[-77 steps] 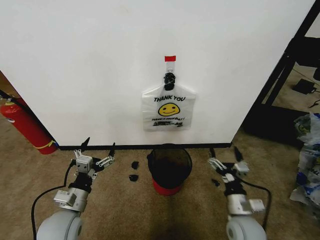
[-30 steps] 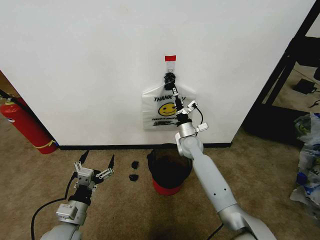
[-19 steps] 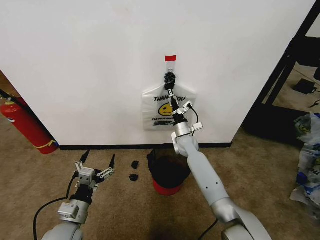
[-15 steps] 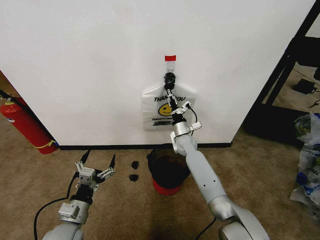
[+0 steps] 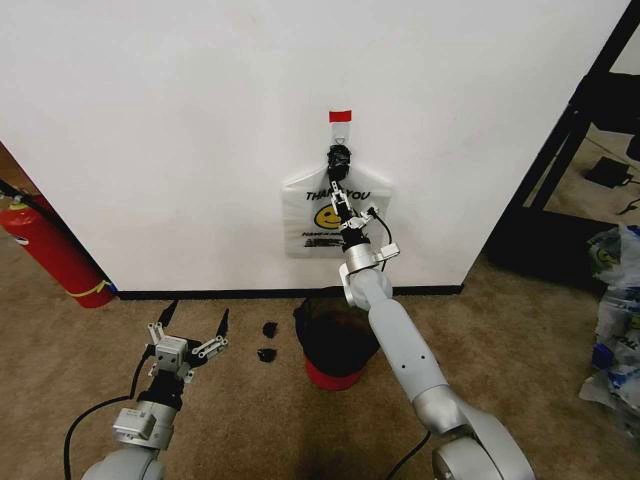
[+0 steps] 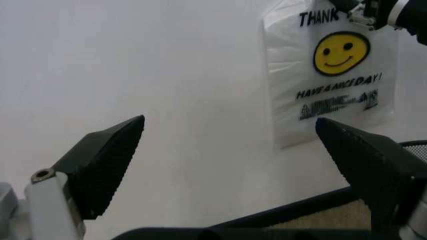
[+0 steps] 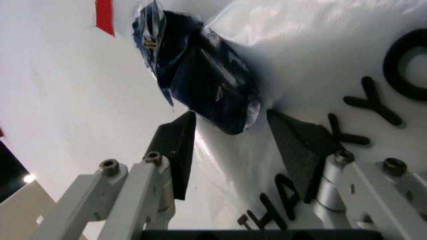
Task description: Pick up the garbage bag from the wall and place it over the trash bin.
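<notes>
The garbage bag [image 5: 335, 215], white with "THANK YOU" over a yellow smiley, hangs flat on the wall [image 5: 180, 130] from a hook under a red tape strip [image 5: 341, 117]. My right gripper [image 5: 342, 196] is raised against the bag's upper part, open. In the right wrist view its fingers [image 7: 179, 150] stand on either side of the lower end of the bunched dark blue handles [image 7: 207, 75], gripper [image 7: 237, 150] not closed on them. The trash bin [image 5: 338, 340] stands on the carpet right below the bag. My left gripper [image 5: 190, 322] waits low and open; its view also shows the bag [image 6: 330, 75].
A red fire extinguisher [image 5: 50, 250] leans by the wall at the left. Two small black objects [image 5: 268, 342] lie on the carpet left of the bin. A black rack [image 5: 570, 130] and a heap of plastic bags [image 5: 615, 300] are at the right.
My right arm rose from beside the bin to the bag, then crept up and left toward the handles. The left arm sank a little.
</notes>
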Tool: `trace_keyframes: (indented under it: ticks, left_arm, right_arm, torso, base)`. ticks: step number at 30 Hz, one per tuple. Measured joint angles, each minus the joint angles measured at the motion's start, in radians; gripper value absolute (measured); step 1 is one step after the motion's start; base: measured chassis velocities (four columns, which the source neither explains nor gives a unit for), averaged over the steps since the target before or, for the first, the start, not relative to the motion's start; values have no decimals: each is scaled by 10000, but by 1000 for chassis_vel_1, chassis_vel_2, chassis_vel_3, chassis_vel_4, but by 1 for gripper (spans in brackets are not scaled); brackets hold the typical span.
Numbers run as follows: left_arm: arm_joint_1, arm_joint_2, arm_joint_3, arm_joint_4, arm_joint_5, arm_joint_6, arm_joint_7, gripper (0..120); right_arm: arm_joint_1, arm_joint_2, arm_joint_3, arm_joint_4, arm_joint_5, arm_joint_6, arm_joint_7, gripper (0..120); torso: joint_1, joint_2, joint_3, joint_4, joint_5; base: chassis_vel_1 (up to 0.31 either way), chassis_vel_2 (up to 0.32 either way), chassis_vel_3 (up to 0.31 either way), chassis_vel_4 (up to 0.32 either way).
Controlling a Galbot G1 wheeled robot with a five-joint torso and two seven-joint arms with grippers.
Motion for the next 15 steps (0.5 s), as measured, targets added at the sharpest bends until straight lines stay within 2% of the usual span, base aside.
trace_keyframes:
  ticks: [8, 15]
  left_arm:
    - [-56, -1, 98, 76, 14, -18, 4, 100]
    - [-106, -34, 160, 81, 47, -17, 25, 100]
  right_arm:
    - [9, -62, -105, 354, 24, 27, 47, 44]
    - [-233, -240, -345, 760, -52, 27, 37, 44]
  torso:
    - [1, 1, -1, 8, -1]
    - [3, 1, -1, 1, 0]
  base:
    - [0, 0, 0, 0]
    - [0, 0, 0, 0]
